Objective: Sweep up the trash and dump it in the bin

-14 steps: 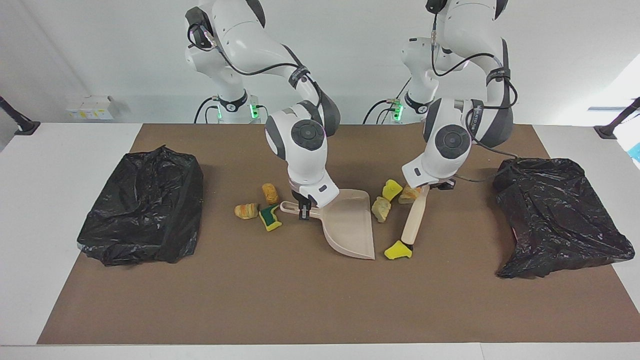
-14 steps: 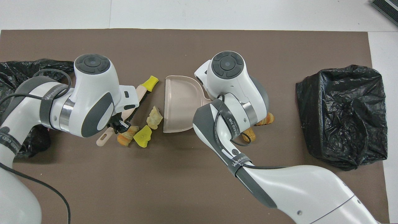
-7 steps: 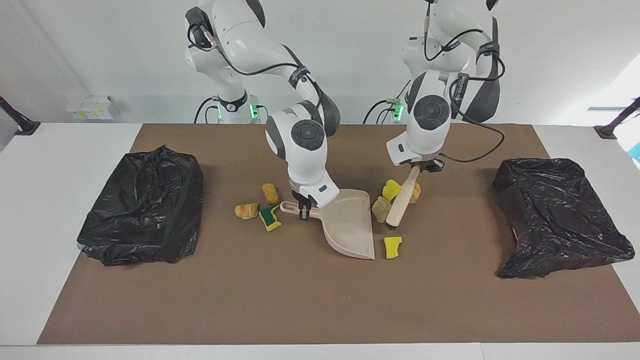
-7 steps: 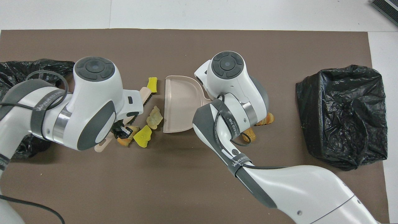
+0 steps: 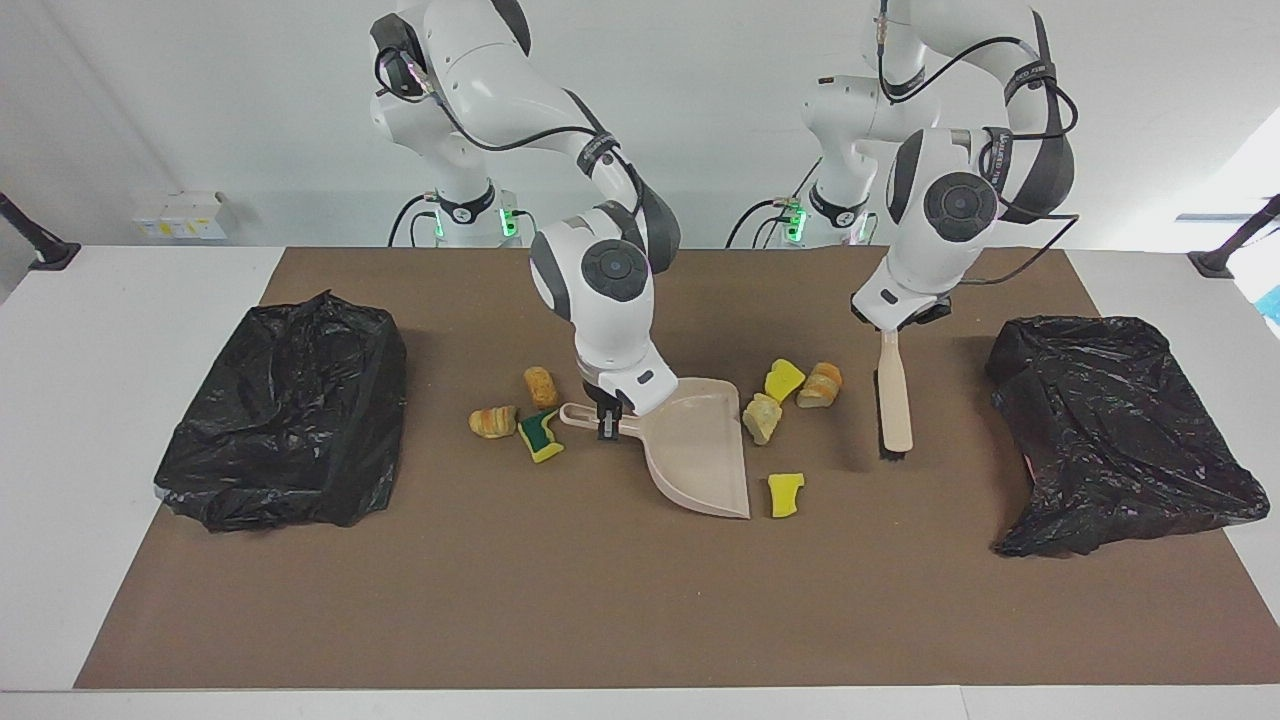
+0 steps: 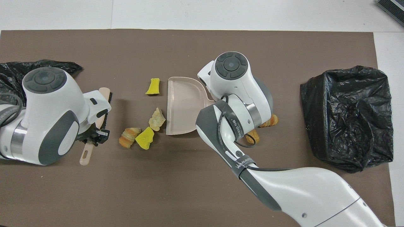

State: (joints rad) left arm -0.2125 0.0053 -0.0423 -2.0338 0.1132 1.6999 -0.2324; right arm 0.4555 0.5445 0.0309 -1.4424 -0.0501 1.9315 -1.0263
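My right gripper (image 5: pixel 606 417) is shut on the handle of the beige dustpan (image 5: pixel 700 455), which lies on the brown mat (image 5: pixel 600 600) with its mouth facing the left arm's end. My left gripper (image 5: pixel 890 327) is shut on the handle of a beige brush (image 5: pixel 894 400), which hangs bristles-down over the mat. Between brush and dustpan lies trash: a yellow piece (image 5: pixel 785 494), a beige chunk (image 5: pixel 762 417), a yellow chunk (image 5: pixel 783 379) and an orange-striped chunk (image 5: pixel 821 385). By the dustpan's handle lie two orange-striped chunks (image 5: pixel 541 386) (image 5: pixel 492 421) and a green-and-yellow sponge (image 5: pixel 540 436).
Two bins lined with black bags stand on the mat, one bin (image 5: pixel 290 410) at the right arm's end and one bin (image 5: pixel 1120 430) at the left arm's end. From overhead, the right arm's wrist (image 6: pixel 233 78) covers its gripper and the dustpan's handle (image 6: pixel 210 101).
My left gripper has lifted the brush off the yellow piece and swung it toward the bin at the left arm's end. The yellow piece lies beside the dustpan's mouth. The right arm has not moved.
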